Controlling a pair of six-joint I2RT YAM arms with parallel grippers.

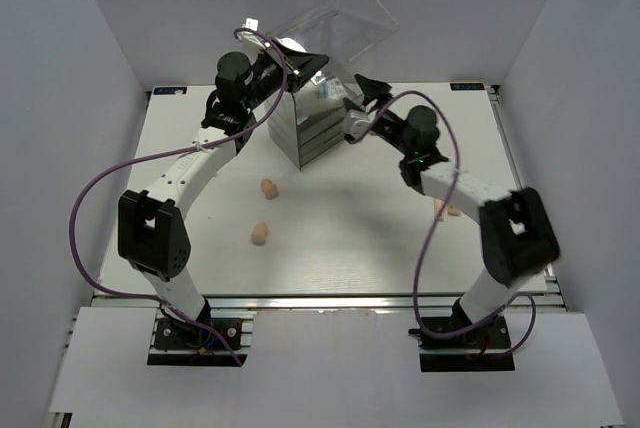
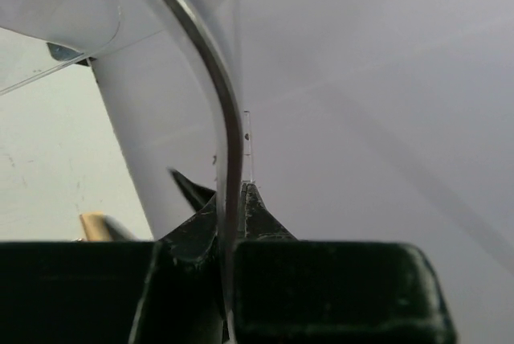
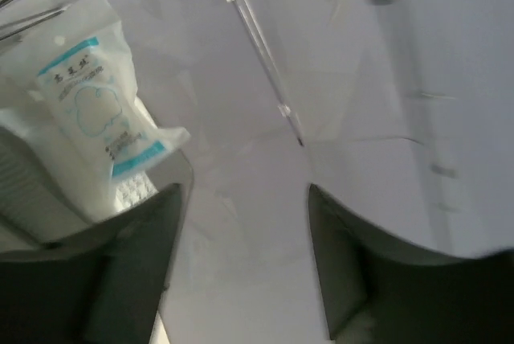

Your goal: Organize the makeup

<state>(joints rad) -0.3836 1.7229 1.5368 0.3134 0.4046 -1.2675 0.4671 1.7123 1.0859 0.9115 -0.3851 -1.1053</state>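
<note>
The left claw [image 2: 238, 199] is pressed together on the edge of the clear lid [image 1: 345, 18] – the thin curved rim runs straight between its two dark fingers, pinched tight. The lid stands tilted up and back over the clear drawer box [image 1: 312, 128], which sits at the far middle of the bench [image 1: 350, 258].

The right claw [image 3: 243, 195] hangs at the box's open top with its fingers spread wide. Nothing lies between them and they touch nothing that can be made out. Just beside its left finger [image 3: 136, 272], a white sachet [image 3: 95, 123] with blue print lies in the top of the box, against the clear wall.

On the open bench in front of the box a peach sponge [image 1: 269, 189] lies apart from a second sponge [image 1: 260, 235] nearer the arm bases – neither is touched. A third sponge [image 1: 443, 209] shows partly behind the right arm's forearm, well apart from the other two.
</note>
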